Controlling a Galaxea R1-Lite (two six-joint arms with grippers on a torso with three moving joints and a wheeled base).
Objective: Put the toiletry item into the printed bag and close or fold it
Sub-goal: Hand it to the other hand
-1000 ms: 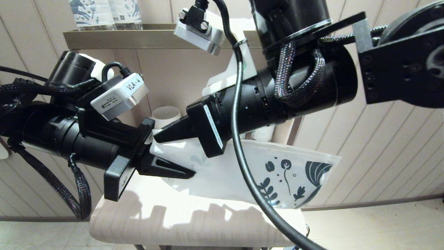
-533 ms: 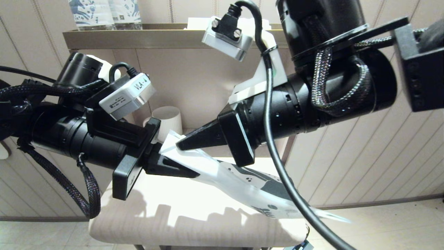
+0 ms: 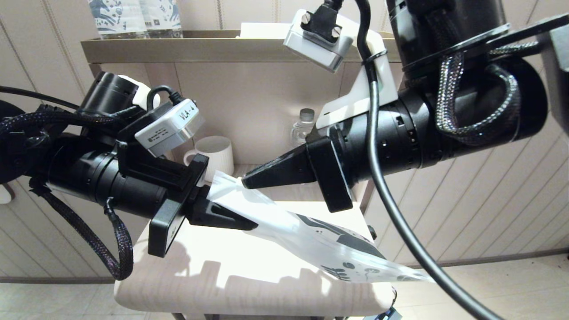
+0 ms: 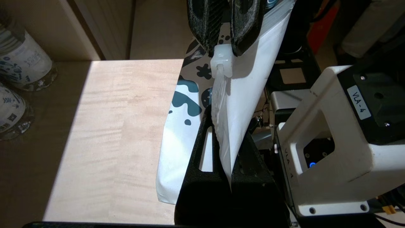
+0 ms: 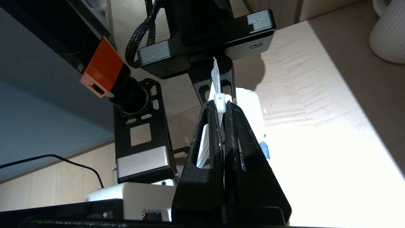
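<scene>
head view: one printed bag [image 3: 311, 231], frosted white with dark leaf prints at its lower end, held in the air above the pale wooden table [image 3: 231, 284], slanting down toward the table's right front corner, where the printed end hangs past the edge.
left gripper [image 3: 242, 224]: comes in from the left above the table's left edge, jaws together, clamped on the bag's upper edge.
right gripper [image 3: 246, 181]: comes in from the right above the table's back edge, jaws together on the white slider [image 5: 220, 102] at the bag's mouth; tip just beside the left gripper.
left wrist view: bag edge runs between the black fingers [image 4: 202, 152]; slider sits at the right gripper's tips.
toiletry item: cannot be made out in any view.
white ribbed cup [image 3: 216, 155]: stands behind the table near its back left corner.
clear bottle [image 3: 303, 129]: behind the right gripper.
brass shelf [image 3: 178, 46]: above, carrying two patterned bottles [image 3: 133, 18] at its left end.
</scene>
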